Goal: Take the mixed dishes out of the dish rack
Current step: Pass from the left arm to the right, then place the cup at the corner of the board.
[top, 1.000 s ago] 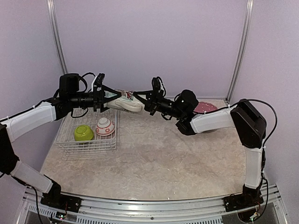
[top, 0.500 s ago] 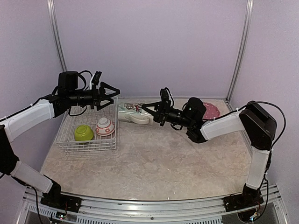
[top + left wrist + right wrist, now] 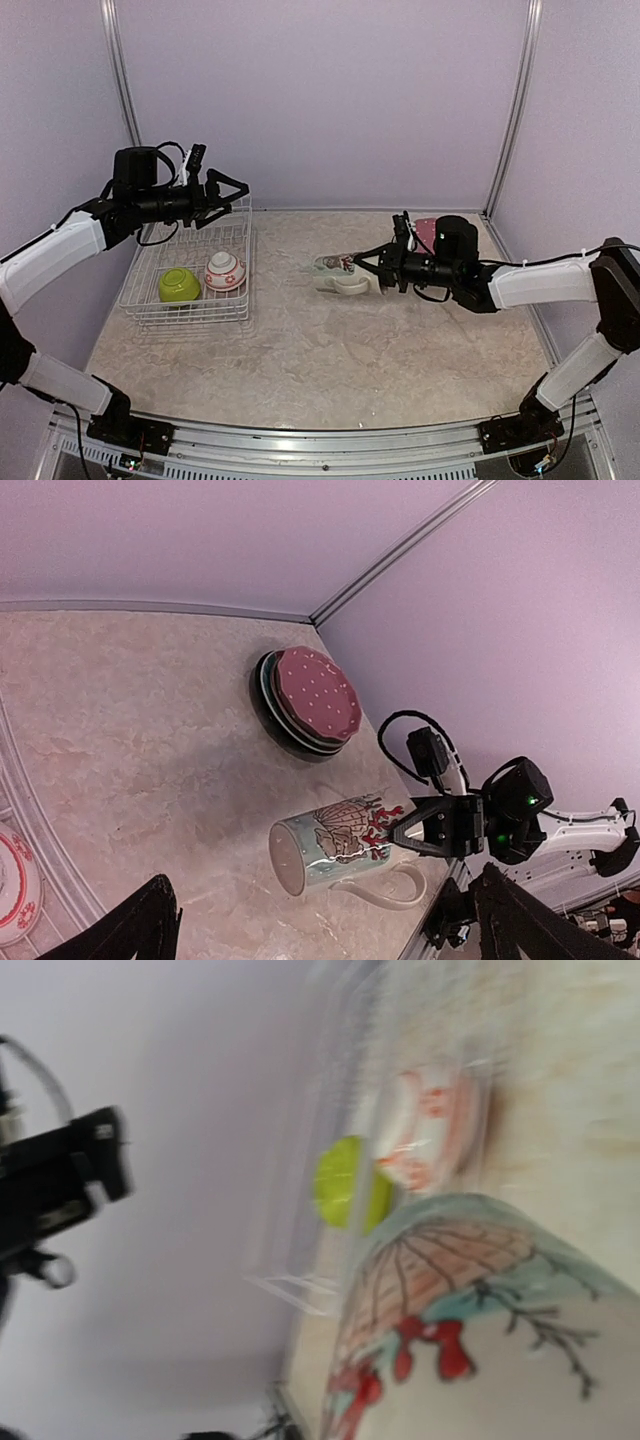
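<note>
Gripping mug (image 3: pixel 335 272) sideways in right gripper (image 3: pixel 368 270) over the table's (image 3: pixel 330 350) middle, probably bound for plate stack (image 3: pixel 426 231) at far right corner. Left gripper (image 3: pixel 235 188) spread wide above dish rack (image 3: pixel 185 310), ready for bowls (image 3: pixel 179 284).

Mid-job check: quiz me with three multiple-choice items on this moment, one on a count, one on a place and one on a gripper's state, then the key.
1. How many bowls sit in the rack?
A) none B) four C) two

2. Where is the plate stack?
A) on the table, near its far right corner B) in the rack C) leaning on the back wall

3. What is the right gripper doing?
A) open and empty B) shut on the mug C) shut on a plate

Key:
1 C: only the green bowl and the white-and-red bowl are inside.
2 A: the left wrist view shows it flat on the table.
3 B: its fingers pinch one end of the mug, which lies sideways.
</note>
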